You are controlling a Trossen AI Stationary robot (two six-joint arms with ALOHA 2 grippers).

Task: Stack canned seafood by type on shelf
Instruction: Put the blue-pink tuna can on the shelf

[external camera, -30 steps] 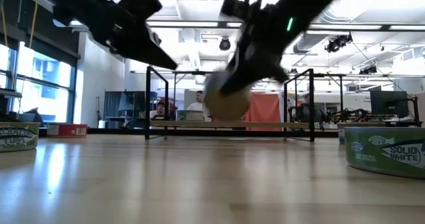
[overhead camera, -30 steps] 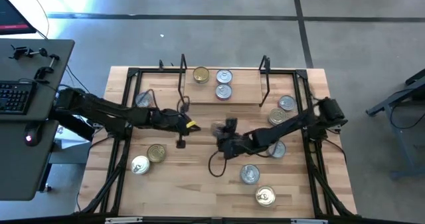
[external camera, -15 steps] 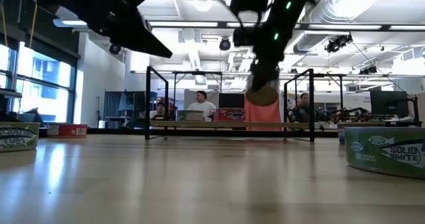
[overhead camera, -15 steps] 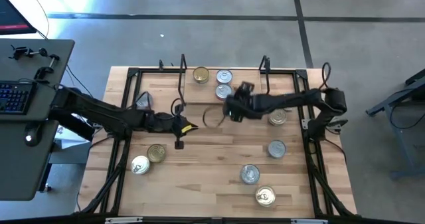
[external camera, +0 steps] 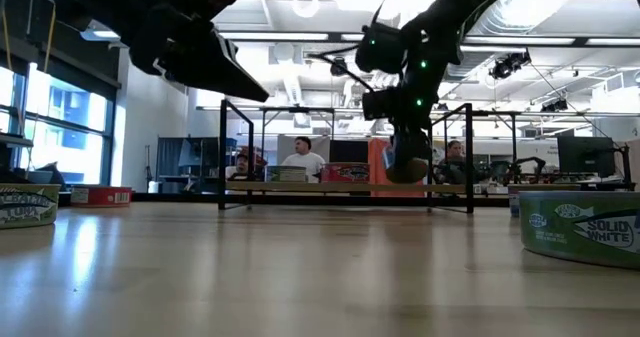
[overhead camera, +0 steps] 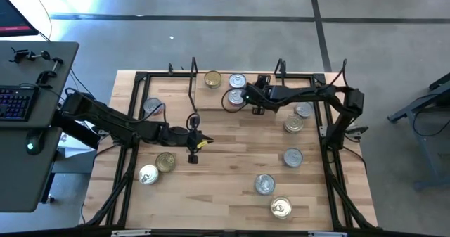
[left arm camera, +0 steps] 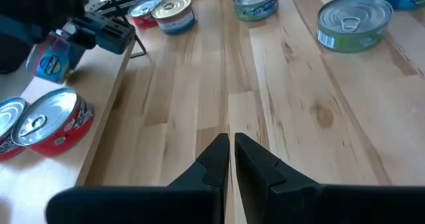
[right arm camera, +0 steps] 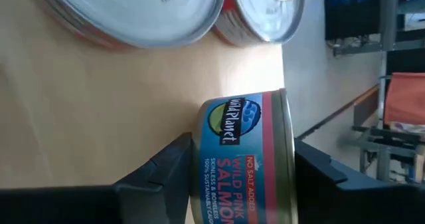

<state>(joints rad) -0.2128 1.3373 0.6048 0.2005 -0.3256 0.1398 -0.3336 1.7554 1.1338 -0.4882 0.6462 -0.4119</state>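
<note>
The shelf [overhead camera: 211, 102], a light board in thin black rods, stands at the table's far side. On it rest a gold-lidded tin [overhead camera: 212, 79] and two silver-lidded tins [overhead camera: 238, 81] with red sides [right arm camera: 133, 11]. My right gripper [overhead camera: 240, 98] reaches over the board from the right, shut on a tin [right arm camera: 242, 157] with a blue and red salmon label. My left gripper [overhead camera: 193, 144] hangs shut above the table's middle [left arm camera: 230, 147], touching nothing. My right gripper pinches the salmon tin between its two fingers [right arm camera: 169, 167], one on each flat end, so the label wall [right arm camera: 232, 134] faces the wrist camera. The fingers come from the table's right. The tin is lifted clear, on edge, above the shelf's board beside the silver-lidded tins.
Several loose tins lie on the table: three at the left [overhead camera: 152, 105] [overhead camera: 166, 161] [overhead camera: 148, 174] and several at the right [overhead camera: 294, 124] [overhead camera: 292, 157] [overhead camera: 264, 184] [overhead camera: 280, 207]. A black frame [overhead camera: 133, 124] rims the tabletop. People sit in the room beyond.
My right gripper has carried the tin from the table's middle toward the far edge, over the shelf's board, turning as it went. It has stayed shut on the tin throughout.
</note>
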